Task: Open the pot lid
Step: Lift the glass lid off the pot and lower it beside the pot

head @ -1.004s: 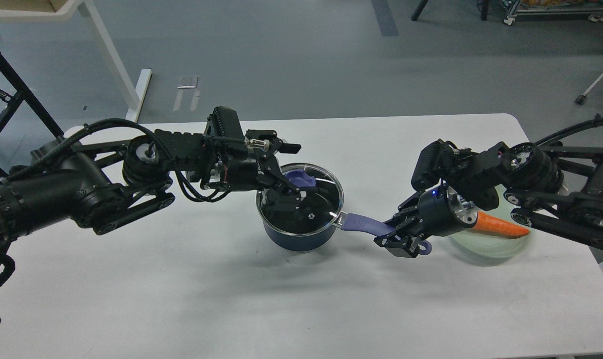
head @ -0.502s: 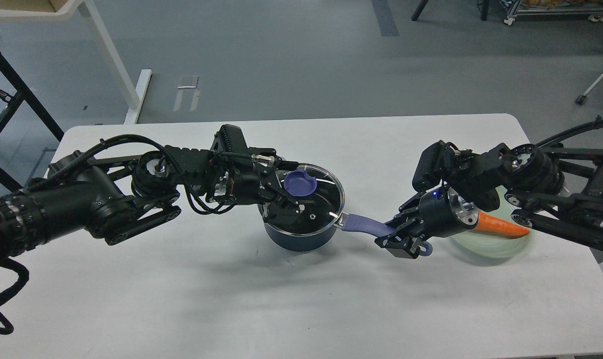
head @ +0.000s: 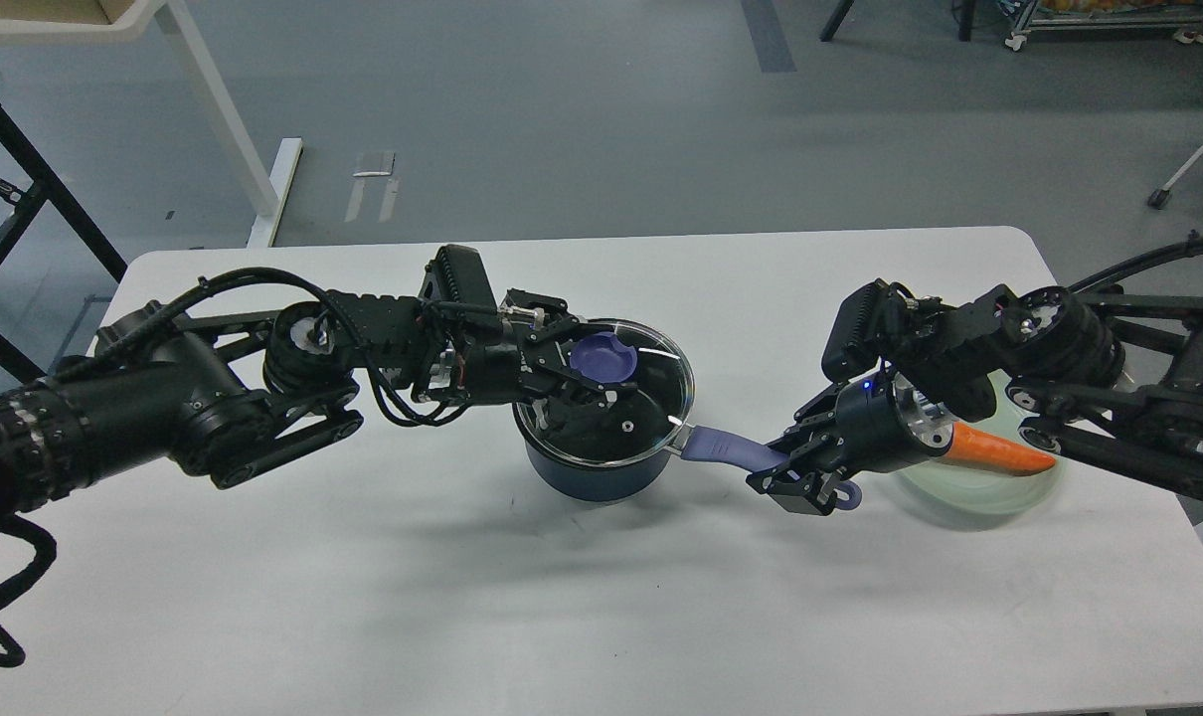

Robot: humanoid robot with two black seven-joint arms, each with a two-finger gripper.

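My left gripper (head: 587,373) sits over the round clear glass lid (head: 626,398) with its steel rim, its fingers set on either side of the purple-blue knob (head: 602,357) and apparently closed on it; this hold gives a central point from which the lid can be raised level. The lid appears tilted, its far edge higher than the near edge, though whether it has cleared the rim all round cannot be told. It covers the small dark navy saucepan (head: 592,472), which stands near the middle of the white surface (head: 363,597). The saucepan's long periwinkle-purple handle (head: 726,449) points right, and my right gripper (head: 805,479) is clamped on its far end, by my judgement to keep the pan from shifting or lifting with the lid. Just beyond that gripper lies the pale green glass plate (head: 999,492) carrying an orange carrot (head: 999,449), partly hidden by my right arm.

Compared with the frame half a second earlier, the knob lies more fully between the left fingers, and the lid's far rim stands slightly higher. The right gripper, handle, plate and carrot are unchanged.
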